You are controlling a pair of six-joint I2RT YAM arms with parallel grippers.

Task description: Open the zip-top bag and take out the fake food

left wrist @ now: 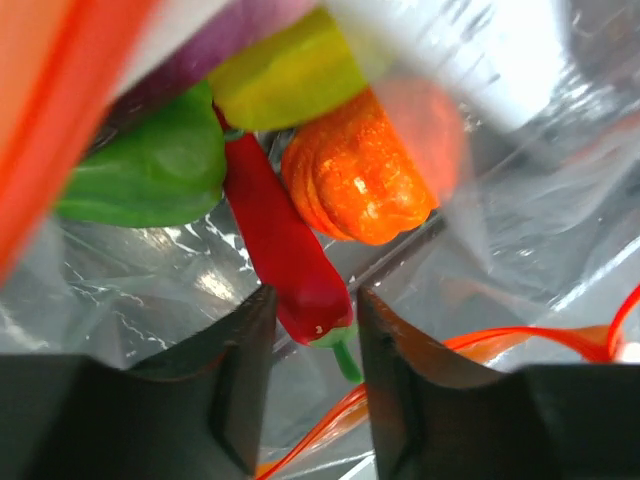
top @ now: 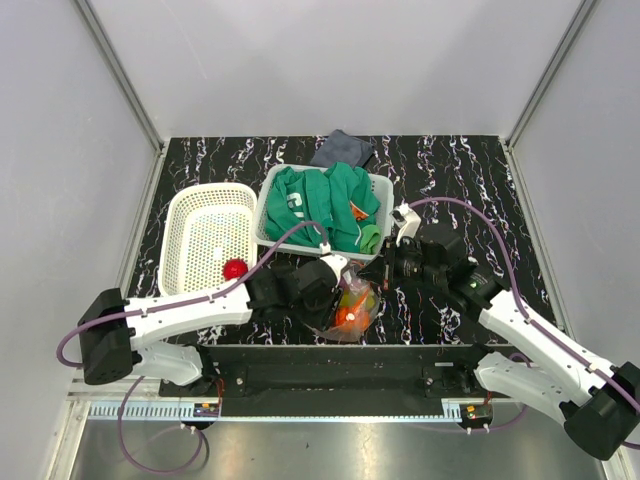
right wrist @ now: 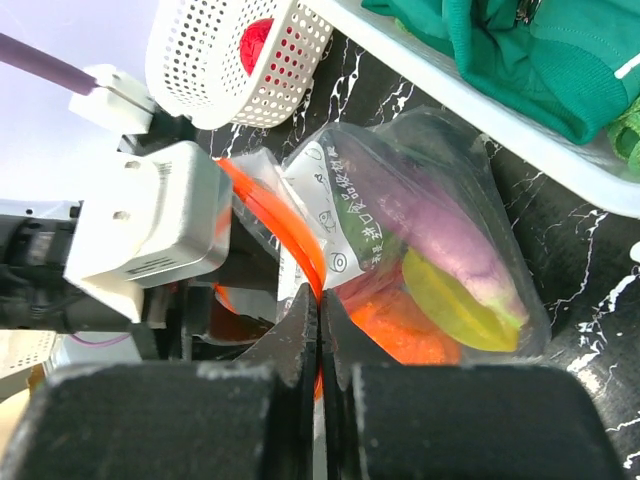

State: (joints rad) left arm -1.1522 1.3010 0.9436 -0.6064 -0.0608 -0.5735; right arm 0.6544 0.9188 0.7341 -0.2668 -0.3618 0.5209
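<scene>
The zip-top bag (top: 355, 305) lies at the table's near edge between both arms, its orange-red zip strip (right wrist: 280, 220) parted. My right gripper (right wrist: 318, 300) is shut on the strip at the bag's mouth. My left gripper (left wrist: 313, 340) is open inside the mouth, with the stem end of the long red chili (left wrist: 280, 240) between its fingertips. Behind the chili lie a green piece (left wrist: 150, 170), a yellow piece (left wrist: 290, 75), an orange piece (left wrist: 365, 180) and a purple piece (left wrist: 200, 50). In the top view the left gripper (top: 335, 290) covers part of the bag.
A white perforated basket (top: 208, 235) at the left holds a red round fruit (top: 234, 268). A grey tray (top: 385, 190) with a green cloth garment (top: 325, 205) stands just behind the bag. A dark cloth (top: 342, 150) lies behind the tray.
</scene>
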